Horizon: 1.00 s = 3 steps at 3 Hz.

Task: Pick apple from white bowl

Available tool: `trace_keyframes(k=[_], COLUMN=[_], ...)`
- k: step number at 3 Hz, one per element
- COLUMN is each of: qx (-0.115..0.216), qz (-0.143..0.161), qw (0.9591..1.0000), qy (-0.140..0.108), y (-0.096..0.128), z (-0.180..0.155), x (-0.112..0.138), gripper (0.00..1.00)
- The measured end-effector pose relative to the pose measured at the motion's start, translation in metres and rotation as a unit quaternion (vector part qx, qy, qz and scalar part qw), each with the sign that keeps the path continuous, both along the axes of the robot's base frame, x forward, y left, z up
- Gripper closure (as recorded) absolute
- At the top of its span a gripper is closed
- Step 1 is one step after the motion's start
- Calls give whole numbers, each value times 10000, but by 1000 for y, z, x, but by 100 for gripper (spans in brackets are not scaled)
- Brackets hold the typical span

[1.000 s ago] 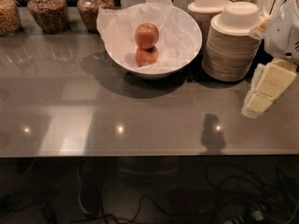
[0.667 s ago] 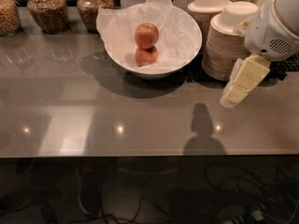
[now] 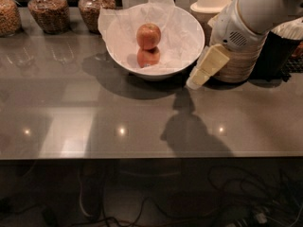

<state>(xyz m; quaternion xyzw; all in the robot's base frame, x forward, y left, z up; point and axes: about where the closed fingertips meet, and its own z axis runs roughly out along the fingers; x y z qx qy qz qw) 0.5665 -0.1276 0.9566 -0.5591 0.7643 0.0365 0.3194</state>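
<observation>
The apple, round and red with a pale sheen, sits on top in the white bowl, which is lined with crinkled white tissue paper. A duller orange-red apple lies just below it, touching it. My gripper hangs from the white arm at the right. It points down and to the left, just outside the bowl's right rim and well above the grey table. It holds nothing and is to the right of the apple, apart from it.
Three glass jars of grains stand at the back left. Stacked beige disposable bowls stand right of the white bowl, partly behind my arm, with more bowls behind. A dark container stands at the far right. The table's front edge runs across the lower view.
My arm and gripper have moved left from the right edge of the view, past the stacked bowls, to the white bowl's right rim. The apples have not moved.
</observation>
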Motion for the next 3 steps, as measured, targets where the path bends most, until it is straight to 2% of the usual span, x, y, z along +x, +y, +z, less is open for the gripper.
trace_keyframes(k=[1,2,3], qx=[390,854,905], qz=[-132,-286,-325], qw=[9990,9953,9947], qy=[-189,-350,-375], y=[28,51,51], z=[3,7,5], x=[33,64,64], gripper=[0,0,0])
